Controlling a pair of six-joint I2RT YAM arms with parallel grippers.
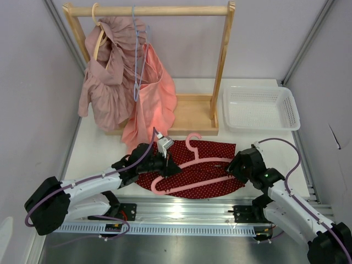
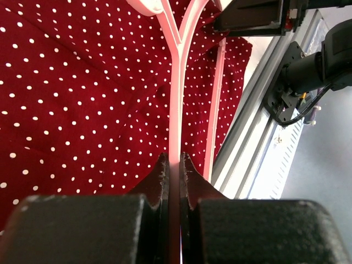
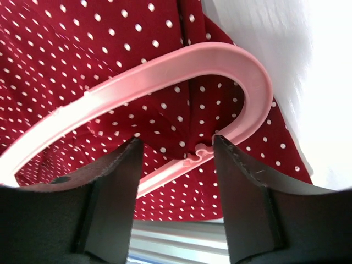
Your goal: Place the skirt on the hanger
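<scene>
Closest to the lens on the left wrist cam is the left gripper (image 2: 174,168), its two dark fingers pinched tight on a thin bar of the pink hanger (image 2: 175,104), with no gap between pads and plastic. So that side has a solid hold.

Over on the other wrist cam, the right gripper (image 3: 177,146) has its jaws apart, straddling the lower bar right by the curved shoulder end. The little notch in the bar sits between the fingers, but neither finger looks to be touching it.

From above, the dark red polka-dot skirt (image 1: 217,149) is spread out flat on the table (image 1: 99,148) near the front edge, between the two arms. The hanger lies on top of it, hook pointing toward the wooden rack (image 1: 223,66). The white basket (image 1: 261,107) is off to the right, well apart from all this.

My read: we're early on. The hanger is only resting on the cloth and nothing is threaded or clipped yet, so this is the get-a-grip-on-both-ends step. Next, I'd guess the right side needs to close on that end without also pinching the fabric under it. Then something has to get the waistband onto the hanger, and from these views I can't tell where the waistband edge actually is.
</scene>
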